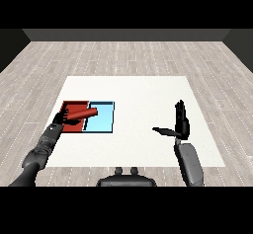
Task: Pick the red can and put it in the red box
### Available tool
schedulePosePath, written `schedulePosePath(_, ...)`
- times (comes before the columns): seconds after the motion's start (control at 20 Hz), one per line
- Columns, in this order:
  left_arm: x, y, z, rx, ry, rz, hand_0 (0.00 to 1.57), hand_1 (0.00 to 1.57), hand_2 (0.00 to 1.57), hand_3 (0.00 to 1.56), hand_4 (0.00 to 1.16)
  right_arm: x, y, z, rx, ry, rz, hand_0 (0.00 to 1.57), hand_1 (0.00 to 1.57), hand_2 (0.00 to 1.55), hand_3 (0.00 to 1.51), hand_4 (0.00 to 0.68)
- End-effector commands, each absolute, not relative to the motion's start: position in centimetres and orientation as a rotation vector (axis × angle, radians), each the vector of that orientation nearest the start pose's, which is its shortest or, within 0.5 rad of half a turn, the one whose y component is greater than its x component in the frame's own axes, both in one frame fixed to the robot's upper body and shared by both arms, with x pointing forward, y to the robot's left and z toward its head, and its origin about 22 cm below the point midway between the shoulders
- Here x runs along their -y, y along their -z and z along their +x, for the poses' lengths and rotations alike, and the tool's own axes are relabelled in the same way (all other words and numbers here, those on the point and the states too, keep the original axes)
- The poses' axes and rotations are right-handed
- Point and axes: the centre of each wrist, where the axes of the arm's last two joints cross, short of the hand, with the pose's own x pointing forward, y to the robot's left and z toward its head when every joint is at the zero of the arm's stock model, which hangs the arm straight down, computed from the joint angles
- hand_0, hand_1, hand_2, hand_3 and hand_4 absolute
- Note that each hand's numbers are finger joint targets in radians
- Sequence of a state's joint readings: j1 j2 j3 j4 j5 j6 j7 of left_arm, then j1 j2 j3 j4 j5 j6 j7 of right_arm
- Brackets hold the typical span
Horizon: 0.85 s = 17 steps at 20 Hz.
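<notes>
one red can, long axis lying sideways, sits in the left hand curled round it over the red tray; the right hand hangs open, well apart.

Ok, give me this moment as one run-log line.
left hand: holds red can, tilted, over red tray | right hand: open, idle | light blue tray: beside
</notes>
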<state>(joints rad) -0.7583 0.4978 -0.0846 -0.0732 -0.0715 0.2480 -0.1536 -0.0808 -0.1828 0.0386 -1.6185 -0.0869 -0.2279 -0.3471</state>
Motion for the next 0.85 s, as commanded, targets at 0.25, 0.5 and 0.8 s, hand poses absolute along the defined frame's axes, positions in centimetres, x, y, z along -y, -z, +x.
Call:
schedulePosePath(0.25,-39.5,1.0,36.0,1.323,-0.042,0.801,0.0,0.0,0.0,0.0,0.0,25.8,-4.5,25.4,2.05,0.034,-0.139,0.0,0.0,0.0,0.0,0.0)
schedulePosePath(0.5,-37.7,-1.0,37.6,1.804,-0.241,0.564,0.0,0.0,0.0,0.0,0.0,23.9,-3.9,25.2,2.082,0.053,-0.048,0.0,0.0,0.0,0.0,0.0)
schedulePosePath(0.8,-29.3,-0.6,38.9,2.047,-0.249,0.098,0.0,0.0,0.0,0.0,0.0,24.1,-3.3,23.8,2.057,0.041,0.093,0.0,0.0,0.0,0.0,0.0)
